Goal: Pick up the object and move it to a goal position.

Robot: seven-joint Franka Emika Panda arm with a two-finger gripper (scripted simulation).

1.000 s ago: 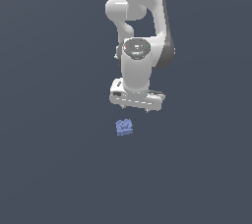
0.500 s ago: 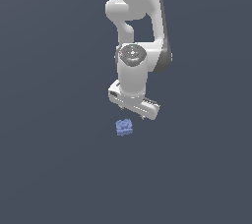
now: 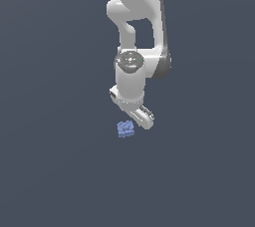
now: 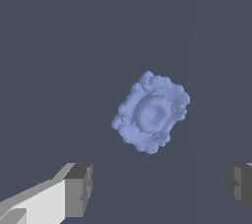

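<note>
Periwinkle-blue and knobbly, the object (image 3: pixel 125 129) lies on the grey counter (image 3: pixel 55 171), at seven o'clock of our end effector (image 3: pixel 140 115), whose fingers (image 4: pixel 78 190) stand spread, grasping nothing.

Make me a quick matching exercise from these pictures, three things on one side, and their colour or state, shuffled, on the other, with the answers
Things:
1. object
2. gripper
3. arm

Descriptions:
A. open, nothing between its fingertips
B. periwinkle blue, knobbly, lying free on the ground
C. white, hanging from the top of the exterior view

Pairs: 1-B, 2-A, 3-C
</note>
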